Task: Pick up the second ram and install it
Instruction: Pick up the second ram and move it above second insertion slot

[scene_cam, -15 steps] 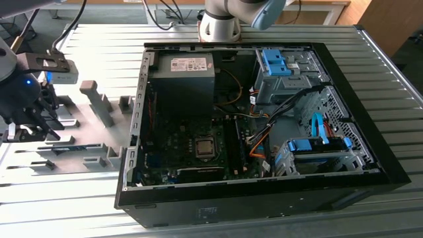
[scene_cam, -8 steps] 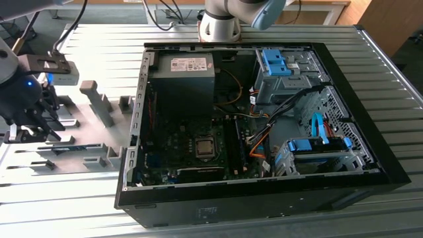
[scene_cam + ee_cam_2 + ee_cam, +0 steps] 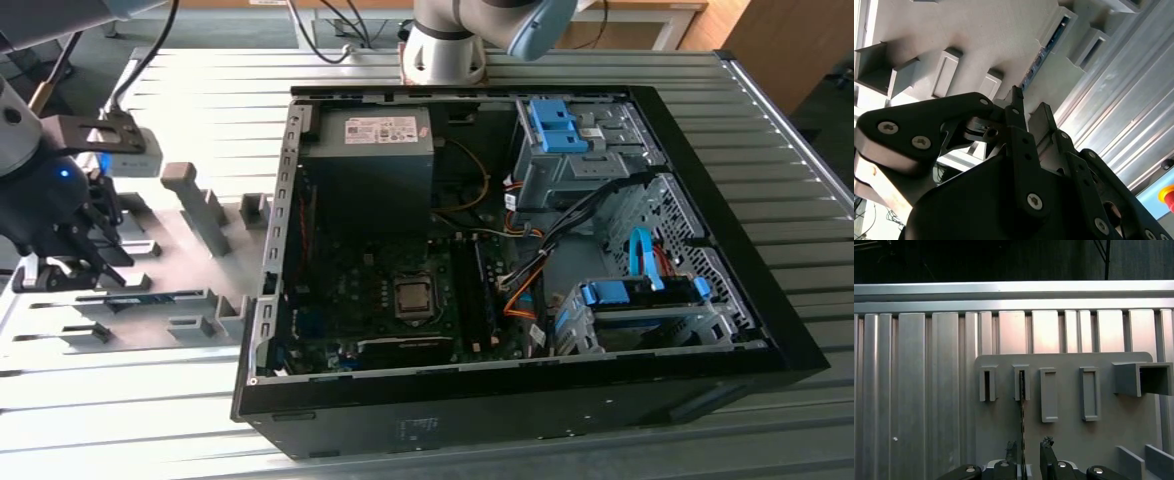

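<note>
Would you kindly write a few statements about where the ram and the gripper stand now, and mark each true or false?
1. The ram stands on edge in a slot of the grey fixture. True.
2. The gripper straddles the ram with its jaws apart. True.
3. The gripper hangs over the PC case. False: it is over the fixture, to the exterior view's left of the case.
4. The case is closed by a side panel. False: it lies open, with the motherboard in sight.
</note>
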You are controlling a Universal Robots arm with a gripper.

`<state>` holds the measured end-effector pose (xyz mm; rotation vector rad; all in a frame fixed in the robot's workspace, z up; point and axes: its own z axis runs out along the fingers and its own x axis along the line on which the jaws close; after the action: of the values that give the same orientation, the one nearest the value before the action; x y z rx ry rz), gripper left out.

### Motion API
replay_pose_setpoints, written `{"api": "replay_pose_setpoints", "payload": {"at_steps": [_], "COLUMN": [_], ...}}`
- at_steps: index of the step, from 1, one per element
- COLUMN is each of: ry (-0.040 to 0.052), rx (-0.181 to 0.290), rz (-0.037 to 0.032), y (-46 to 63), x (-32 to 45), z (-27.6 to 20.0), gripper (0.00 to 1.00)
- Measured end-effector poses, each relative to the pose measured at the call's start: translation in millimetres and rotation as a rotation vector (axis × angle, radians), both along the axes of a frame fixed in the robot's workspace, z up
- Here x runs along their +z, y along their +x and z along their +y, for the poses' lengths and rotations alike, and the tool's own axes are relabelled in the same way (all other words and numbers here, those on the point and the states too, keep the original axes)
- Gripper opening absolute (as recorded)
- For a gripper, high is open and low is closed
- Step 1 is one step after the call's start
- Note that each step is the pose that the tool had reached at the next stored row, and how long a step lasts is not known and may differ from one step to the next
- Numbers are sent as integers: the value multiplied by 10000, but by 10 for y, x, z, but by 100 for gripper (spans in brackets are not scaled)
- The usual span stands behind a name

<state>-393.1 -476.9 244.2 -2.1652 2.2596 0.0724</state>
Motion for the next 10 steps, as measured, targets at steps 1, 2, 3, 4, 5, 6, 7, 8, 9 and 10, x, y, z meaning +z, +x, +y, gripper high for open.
{"api": "replay_pose_setpoints", "payload": {"at_steps": [1,2,3,4,5,6,7,8,9,10], "ry": [1,0,-1,-1,-2,0,0,0,0,0], "rx": [0,0,0,0,0,0,0,0,0,0], "rz": [-1,0,0,1,3,0,0,-1,0,0], "y": [0,0,0,0,0,0,0,0,0,0], "x": [-7,-12,-17,-19,-19,-31,-42,-43,-43,-43], "z": [0,0,0,0,0,0,0,0,0,0], "gripper": [32,32,32,32,32,32,32,32,32,32]}}
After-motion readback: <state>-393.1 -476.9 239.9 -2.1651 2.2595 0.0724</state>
